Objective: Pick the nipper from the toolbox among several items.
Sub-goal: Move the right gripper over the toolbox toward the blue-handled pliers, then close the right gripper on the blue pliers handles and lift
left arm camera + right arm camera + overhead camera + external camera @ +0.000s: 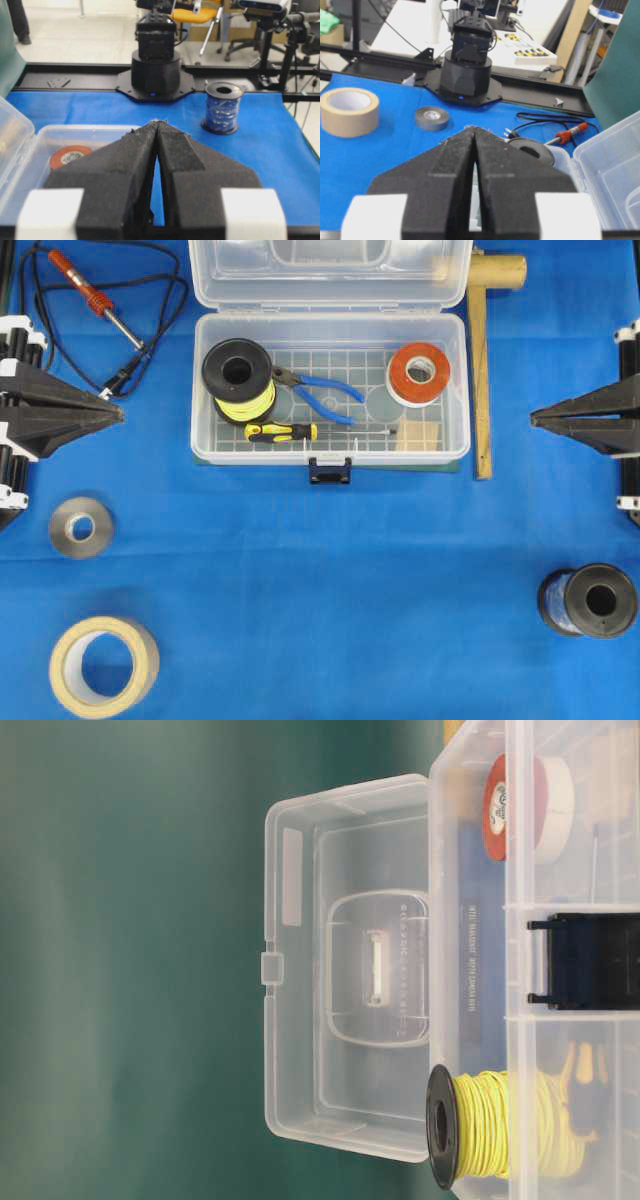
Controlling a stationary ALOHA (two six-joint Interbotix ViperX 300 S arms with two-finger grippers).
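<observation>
The clear toolbox (455, 445) stands open at the top middle of the blue table. Inside it the nipper (322, 391) with blue handles lies in the middle. To its left is the black spool of yellow wire (238, 379), below it the yellow-black screwdriver (285, 432), to its right the orange-and-white tape roll (417, 373) and the wooden block (417, 435). My left gripper (118, 415) is shut and empty, left of the box. My right gripper (536, 419) is shut and empty, right of the box. The nipper is hidden in both wrist views.
A soldering iron (95, 302) with black cable lies at the top left. A grey tape roll (81, 528) and a beige tape roll (103, 665) lie at the lower left. A blue wire spool (588, 601) sits at the lower right. A wooden mallet (483, 360) lies right of the box.
</observation>
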